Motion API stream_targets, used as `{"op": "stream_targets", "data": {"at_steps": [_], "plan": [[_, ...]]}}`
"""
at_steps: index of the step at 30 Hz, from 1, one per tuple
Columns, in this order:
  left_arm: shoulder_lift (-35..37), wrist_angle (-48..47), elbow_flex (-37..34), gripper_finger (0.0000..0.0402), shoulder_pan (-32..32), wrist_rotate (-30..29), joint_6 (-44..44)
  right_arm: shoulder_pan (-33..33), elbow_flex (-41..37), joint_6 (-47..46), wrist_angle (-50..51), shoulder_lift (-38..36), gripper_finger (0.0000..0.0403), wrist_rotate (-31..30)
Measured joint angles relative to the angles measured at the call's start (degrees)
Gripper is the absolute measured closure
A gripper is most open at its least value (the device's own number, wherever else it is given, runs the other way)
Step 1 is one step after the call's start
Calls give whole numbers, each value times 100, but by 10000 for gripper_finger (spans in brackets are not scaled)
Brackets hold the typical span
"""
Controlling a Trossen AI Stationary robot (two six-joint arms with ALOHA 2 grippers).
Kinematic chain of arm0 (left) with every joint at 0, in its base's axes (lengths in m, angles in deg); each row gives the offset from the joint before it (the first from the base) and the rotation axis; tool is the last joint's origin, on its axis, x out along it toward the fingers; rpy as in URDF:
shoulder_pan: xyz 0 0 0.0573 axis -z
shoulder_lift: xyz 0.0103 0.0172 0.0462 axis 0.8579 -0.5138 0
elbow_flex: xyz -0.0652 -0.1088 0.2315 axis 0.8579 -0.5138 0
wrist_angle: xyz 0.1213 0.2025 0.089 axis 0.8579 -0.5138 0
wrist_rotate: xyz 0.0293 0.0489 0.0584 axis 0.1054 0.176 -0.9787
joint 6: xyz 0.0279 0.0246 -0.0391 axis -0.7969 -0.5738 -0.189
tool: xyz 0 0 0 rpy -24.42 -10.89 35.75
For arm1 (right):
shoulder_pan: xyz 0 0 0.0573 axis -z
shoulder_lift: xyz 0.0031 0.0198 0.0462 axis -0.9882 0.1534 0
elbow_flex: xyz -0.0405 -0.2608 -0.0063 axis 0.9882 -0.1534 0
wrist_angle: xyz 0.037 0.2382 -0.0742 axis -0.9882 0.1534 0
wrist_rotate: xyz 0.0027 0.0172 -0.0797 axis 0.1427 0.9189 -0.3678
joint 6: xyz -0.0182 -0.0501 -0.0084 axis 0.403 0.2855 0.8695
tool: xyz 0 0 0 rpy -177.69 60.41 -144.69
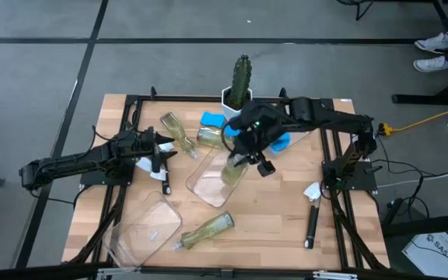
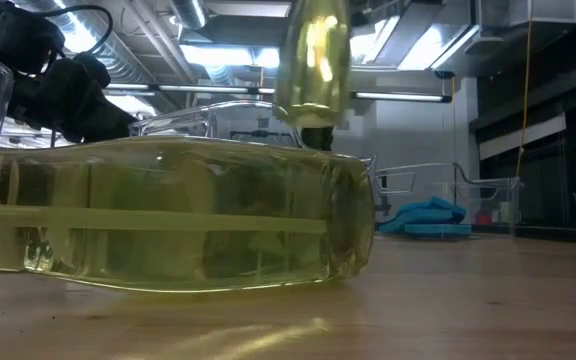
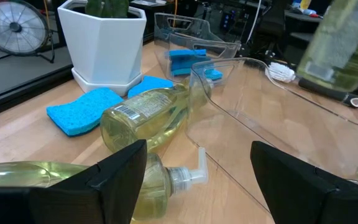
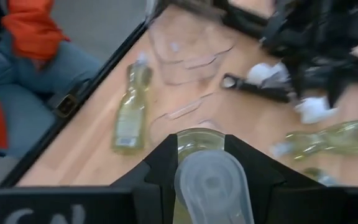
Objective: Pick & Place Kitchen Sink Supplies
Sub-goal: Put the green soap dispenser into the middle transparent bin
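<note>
High view shows you the right gripper [image 1: 243, 158] over the middle tray [image 1: 208, 184], fingers closed on a bottle [image 1: 234, 172] of yellow-green liquid, which hangs above that tray. You can see the bottle's top between the dark fingers in the right wrist view. Your left gripper [image 1: 162, 149] sits at the table's left side, fingers spread wide and holding nothing, just beside a lying bottle [image 1: 179, 132]. Another bottle [image 1: 211, 138] lies by the cactus pot [image 1: 230, 99], with a blue sponge [image 1: 212, 119] near it. Left wrist view shows you a further tray [image 3: 194, 34] holding a blue sponge [image 3: 188, 59]. A fourth bottle [image 1: 207, 229] lies beside the front tray [image 1: 145, 230]. A brush [image 1: 312, 218] lies at the right.
</note>
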Motion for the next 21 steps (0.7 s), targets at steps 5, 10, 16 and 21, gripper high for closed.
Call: {"op": "stream_targets", "data": {"at_steps": [5, 10, 16, 21], "plan": [[-1, -1, -1, 121, 1, 1, -1, 196, -73, 312, -247, 75, 289, -418], [-1, 2, 1, 121, -1, -1, -2, 448, -532, 558, -704, 249, 289, -473], [-2, -2, -1, 121, -1, -1, 0, 797, -1288, 482, -1207, 289, 289, -424], [-5, 2, 1, 121, 0, 0, -2, 932, -1883, 476, -1852, 284, 289, -408]]}}
